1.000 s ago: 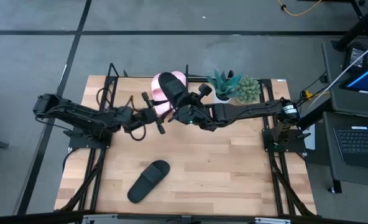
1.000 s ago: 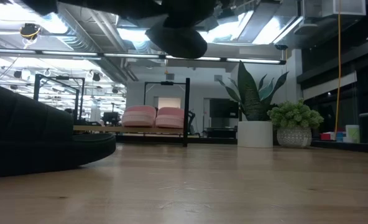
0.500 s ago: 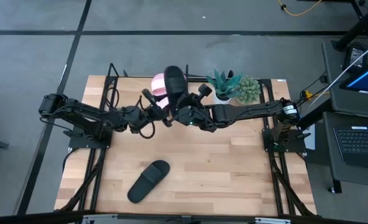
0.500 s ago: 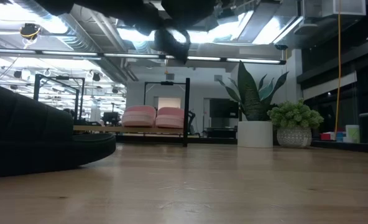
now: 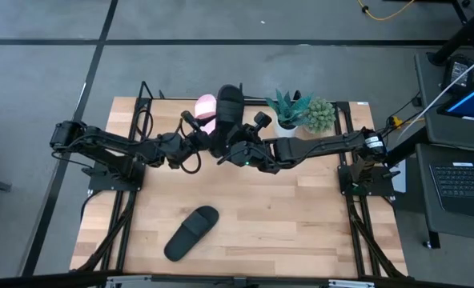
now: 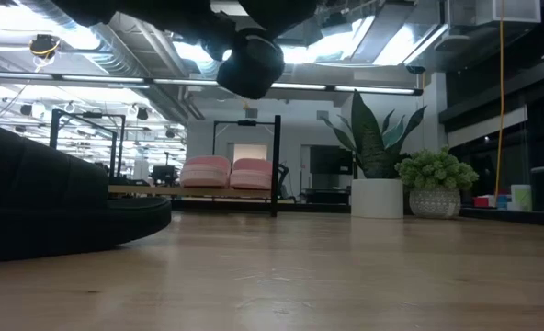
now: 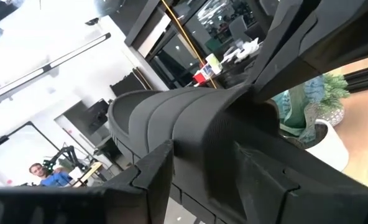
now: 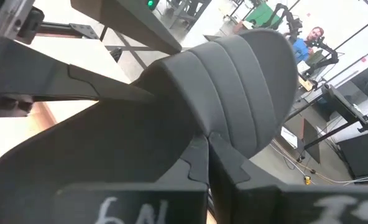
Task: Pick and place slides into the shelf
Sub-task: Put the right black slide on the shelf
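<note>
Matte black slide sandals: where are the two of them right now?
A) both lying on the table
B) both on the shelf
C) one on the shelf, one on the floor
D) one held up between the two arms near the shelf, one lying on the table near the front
D: one matte black slide sandal is held aloft between the left gripper and right gripper, by the black metal-rod shelf; the other black slide sandal lies on the wooden table.

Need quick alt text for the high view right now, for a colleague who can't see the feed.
Seen from above, both grippers, left and right, meet on a black slide held over the shelf at the table's back edge, where pink slides sit. Another black slide lies on the table in front.
</note>
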Motion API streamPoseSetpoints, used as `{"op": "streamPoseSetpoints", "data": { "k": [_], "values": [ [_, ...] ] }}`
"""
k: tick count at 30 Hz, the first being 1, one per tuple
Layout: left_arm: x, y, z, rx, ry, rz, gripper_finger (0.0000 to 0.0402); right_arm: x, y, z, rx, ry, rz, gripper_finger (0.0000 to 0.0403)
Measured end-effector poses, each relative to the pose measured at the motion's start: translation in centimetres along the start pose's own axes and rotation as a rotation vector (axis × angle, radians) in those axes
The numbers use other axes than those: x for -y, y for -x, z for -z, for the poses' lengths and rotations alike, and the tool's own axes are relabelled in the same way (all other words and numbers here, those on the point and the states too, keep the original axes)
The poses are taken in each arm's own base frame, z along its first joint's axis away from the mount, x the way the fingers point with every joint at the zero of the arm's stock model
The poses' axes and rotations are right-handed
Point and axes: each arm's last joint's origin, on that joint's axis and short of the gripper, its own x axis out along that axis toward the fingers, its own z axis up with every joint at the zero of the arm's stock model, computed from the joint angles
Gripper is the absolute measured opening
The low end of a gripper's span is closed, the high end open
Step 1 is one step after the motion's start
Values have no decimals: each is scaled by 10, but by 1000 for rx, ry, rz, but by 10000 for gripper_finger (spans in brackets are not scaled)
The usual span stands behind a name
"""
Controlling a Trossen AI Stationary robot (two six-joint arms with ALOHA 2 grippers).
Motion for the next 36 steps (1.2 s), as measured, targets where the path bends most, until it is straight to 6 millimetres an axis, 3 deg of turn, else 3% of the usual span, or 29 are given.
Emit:
{"op": "streamPoseSetpoints", "data": {
  "k": [16,28,36],
  "values": [
    [-1,0,1,-25,-36,-26,151,0,0,0,1,3,-3,0],
    [-1,0,1,-24,-32,-27,41,0,0,0,0,7,-2,0],
    [-1,0,1,-23,-31,-27,10,0,0,0,0,8,-2,0]
  ]
}}
